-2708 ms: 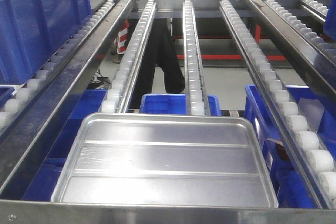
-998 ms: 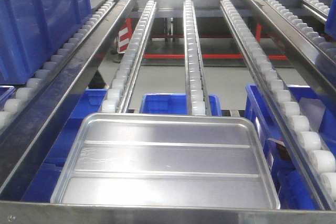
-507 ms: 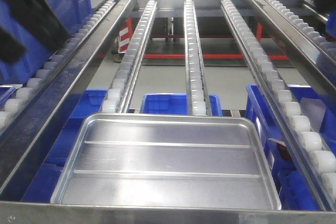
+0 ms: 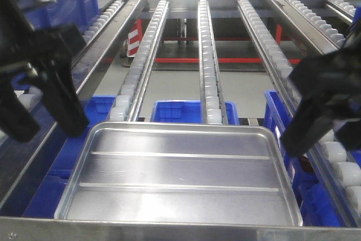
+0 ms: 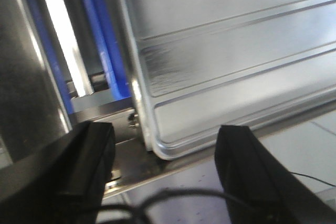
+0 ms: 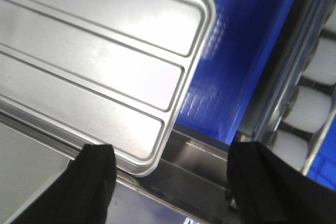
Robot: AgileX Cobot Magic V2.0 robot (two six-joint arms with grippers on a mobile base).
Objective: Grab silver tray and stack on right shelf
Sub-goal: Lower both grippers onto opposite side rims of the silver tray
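The silver tray [image 4: 180, 173] lies flat on the roller rails [image 4: 206, 55], its near edge against the steel front bar [image 4: 180, 232]. My left gripper [image 4: 42, 122] hangs open above the tray's left edge. In the left wrist view the tray's near left corner [image 5: 157, 148] lies below the gap between my open left gripper's [image 5: 165, 156] black fingers. My right gripper [image 4: 318, 139] hangs open by the tray's right edge. In the right wrist view the tray's near right corner [image 6: 142, 163] lies between my right gripper's [image 6: 168, 169] fingers. Neither gripper touches the tray.
Blue bins [image 4: 175, 111] stand on the level below the rails, one under the tray's right side [image 6: 236, 35]. A tall blue crate [image 4: 62, 4] sits on the neighbouring lane at the left. Steel side rails [image 4: 304, 43] bound the lane.
Both grippers have come into the front view from the sides and dropped toward the tray's left and right edges. The tray has not moved. A person behind the rack has left.
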